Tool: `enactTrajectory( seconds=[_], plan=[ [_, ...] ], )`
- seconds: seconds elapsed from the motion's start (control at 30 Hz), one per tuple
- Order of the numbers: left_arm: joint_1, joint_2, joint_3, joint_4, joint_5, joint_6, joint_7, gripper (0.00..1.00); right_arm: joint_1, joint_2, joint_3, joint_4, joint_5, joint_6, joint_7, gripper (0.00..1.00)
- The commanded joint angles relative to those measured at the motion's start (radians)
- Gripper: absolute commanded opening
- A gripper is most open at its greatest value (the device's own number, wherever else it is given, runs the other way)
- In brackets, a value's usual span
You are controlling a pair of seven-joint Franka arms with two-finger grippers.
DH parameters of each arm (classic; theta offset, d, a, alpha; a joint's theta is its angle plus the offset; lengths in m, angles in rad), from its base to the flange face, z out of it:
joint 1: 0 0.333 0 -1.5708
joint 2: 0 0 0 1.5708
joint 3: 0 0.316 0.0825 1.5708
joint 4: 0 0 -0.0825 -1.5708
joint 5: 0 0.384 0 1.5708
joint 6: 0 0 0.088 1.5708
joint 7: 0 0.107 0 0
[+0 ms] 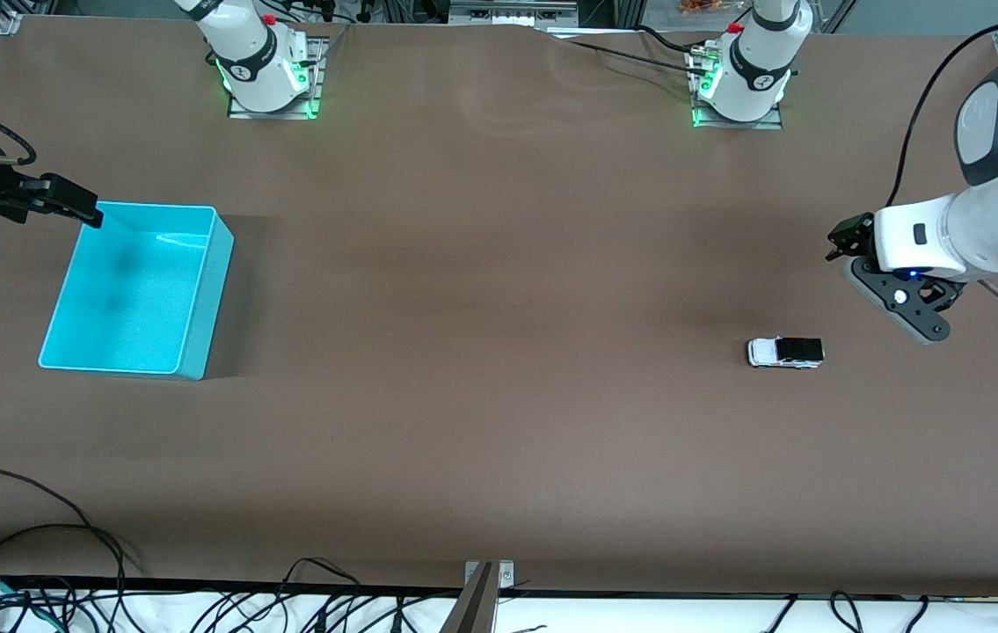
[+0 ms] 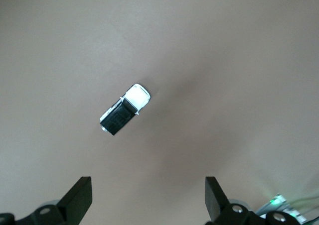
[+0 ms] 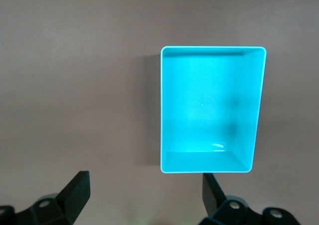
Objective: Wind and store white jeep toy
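The white jeep toy (image 1: 785,352) (image 2: 124,109), tiny with a black rear top, stands on its wheels on the brown table toward the left arm's end. My left gripper (image 1: 848,236) (image 2: 148,185) hangs open over bare table beside the jeep, with nothing between its fingers. The cyan bin (image 1: 210,290) (image 3: 212,161) sits empty toward the right arm's end. Over the bin's rim, on the side toward the robots' bases, my right gripper (image 1: 76,204) (image 3: 146,180) hangs open and holds nothing.
The two arm bases (image 1: 270,79) (image 1: 740,88) stand along the table's edge by the robots. Loose black cables (image 1: 41,563) lie at the table's edge nearest the front camera. Brown tabletop stretches between bin and jeep.
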Motion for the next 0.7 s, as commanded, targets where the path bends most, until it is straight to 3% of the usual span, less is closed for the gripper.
enactTrajectory(
  seconds=[0.0,0.03,0.07,0.37,0.67],
  plan=[
    [0.018,-0.014,-0.004,-0.085,0.025,0.062,0.122,1.0,-0.006,-0.013,0.002,-0.015,-0.002,-0.003,-0.009,1.0],
    [0.019,-0.015,-0.004,-0.102,0.028,0.071,0.132,1.0,-0.006,-0.013,0.002,-0.015,-0.002,-0.003,-0.009,1.0],
    [0.029,-0.021,-0.004,-0.196,0.029,0.143,0.174,1.0,-0.006,-0.013,0.002,-0.015,-0.002,-0.003,-0.009,1.0],
    [0.03,-0.012,-0.004,-0.274,0.029,0.275,0.333,1.0,-0.006,-0.013,0.002,-0.015,-0.002,-0.003,-0.009,1.0],
    [0.055,-0.008,-0.004,-0.474,0.029,0.563,0.484,1.0,-0.006,-0.013,0.002,-0.015,-0.002,-0.003,-0.009,1.0]
  ],
)
